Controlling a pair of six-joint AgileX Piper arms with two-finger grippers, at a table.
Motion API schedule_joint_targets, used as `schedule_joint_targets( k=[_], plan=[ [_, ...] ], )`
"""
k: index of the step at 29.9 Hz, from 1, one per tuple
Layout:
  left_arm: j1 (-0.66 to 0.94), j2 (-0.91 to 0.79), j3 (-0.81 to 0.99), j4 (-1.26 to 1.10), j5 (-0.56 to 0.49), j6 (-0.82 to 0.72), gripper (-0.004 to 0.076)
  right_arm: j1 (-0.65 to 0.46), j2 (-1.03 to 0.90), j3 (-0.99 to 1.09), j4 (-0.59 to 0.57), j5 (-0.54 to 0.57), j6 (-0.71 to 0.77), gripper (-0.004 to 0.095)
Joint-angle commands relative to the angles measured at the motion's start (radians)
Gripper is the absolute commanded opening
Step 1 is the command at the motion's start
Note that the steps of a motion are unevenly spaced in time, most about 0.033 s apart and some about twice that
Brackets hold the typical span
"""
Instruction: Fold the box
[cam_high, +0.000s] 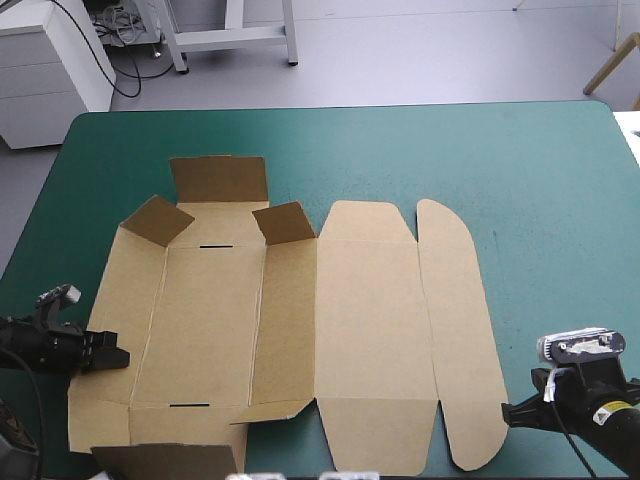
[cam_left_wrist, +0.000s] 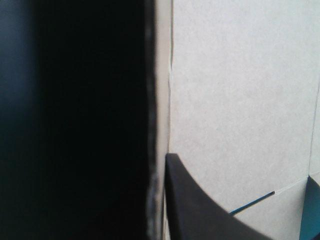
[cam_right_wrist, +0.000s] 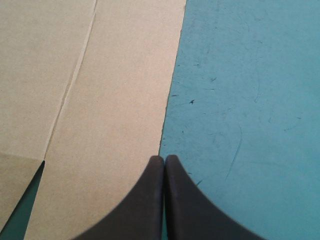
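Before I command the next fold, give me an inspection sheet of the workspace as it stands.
surface: teal-green table cover, lightly scuffed.
job's things: brown box, a cut sheet lying mostly flat; far flap and two corner flaps raised at its left section.
clutter: nothing seen.
grippers: left end effector shut on the box's left edge; right end effector shut, empty, tip at the box's right edge.
cables: nothing seen on the table.
surroundings: white drawer cabinet and white frame beyond the table's far edge.
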Motion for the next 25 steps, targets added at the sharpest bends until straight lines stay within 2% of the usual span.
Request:
schedule_joint_targets(
  k=[1, 7, 15, 21, 25],
  plan=[
    [-0.007, -0.020, -0.014, -0.015, 0.086, -0.012, 0.0002, 0.003, 0.008, -0.025, 0.010, -0.047, -0.007, -0.0019],
    [-0.027, -0.020, -0.019, -0.023, 0.086, -0.012, 0.0002, 0.003, 0.008, -0.025, 0.010, -0.047, -0.007, -0.0019],
    [-0.246, -0.061, -0.168, 0.022, 0.081, -0.080, -0.0010, 0.003, 0.008, -0.025, 0.010, -0.047, -0.007, -0.0019],
    [-0.458, -0.061, -0.388, 0.056, -0.005, -0.166, -0.0010, 0.003, 0.008, -0.025, 0.010, -0.047, -0.007, -0.0019],
    [-0.647, -0.050, -0.553, 0.216, -0.098, -0.253, -0.0010, 0.003, 0.008, -0.025, 0.010, -0.047, -0.007, -0.0019]
  ],
)
